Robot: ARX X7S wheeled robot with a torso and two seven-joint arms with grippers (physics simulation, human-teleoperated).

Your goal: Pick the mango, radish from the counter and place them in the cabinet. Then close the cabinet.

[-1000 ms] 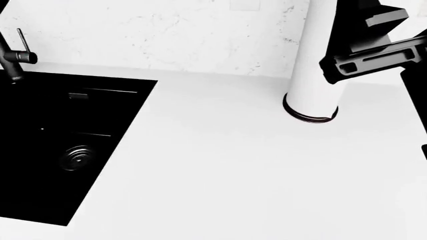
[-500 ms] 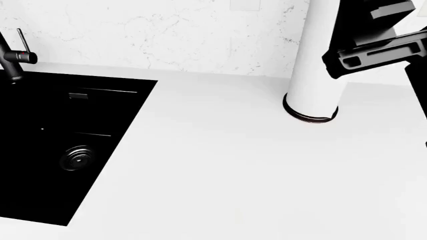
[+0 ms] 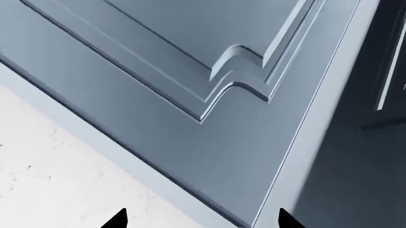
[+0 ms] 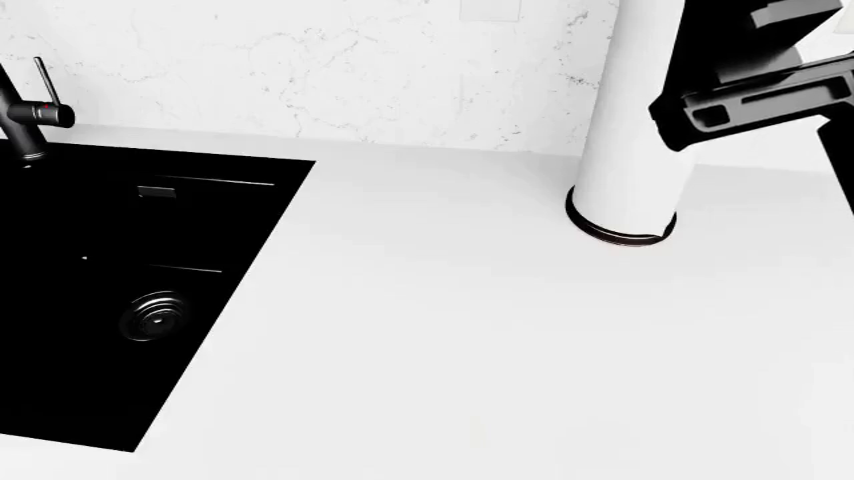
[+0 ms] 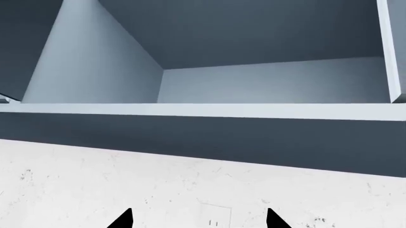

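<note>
Neither the mango nor the radish shows in any view. The white counter [image 4: 467,330] fills the head view and bears neither of them. The right wrist view looks up into the open blue-grey cabinet [image 5: 254,80], and the part of its inside that shows holds nothing. My right gripper [image 5: 198,219] is open below it, in front of the marble wall, nothing between its fingertips. A panelled cabinet door [image 3: 190,71] fills the left wrist view. My left gripper [image 3: 201,221] is open near that door's lower edge and holds nothing.
A black sink [image 4: 134,290] with a dark faucet [image 4: 27,115] is set into the counter's left. A white cylinder with a dark ring [image 4: 622,150] rises at the back right, beside a dark part of my right arm [image 4: 754,100]. A wall outlet [image 5: 212,216] sits under the cabinet.
The dark part of my right arm at the head view's upper right has risen a little. The counter and sink look the same.
</note>
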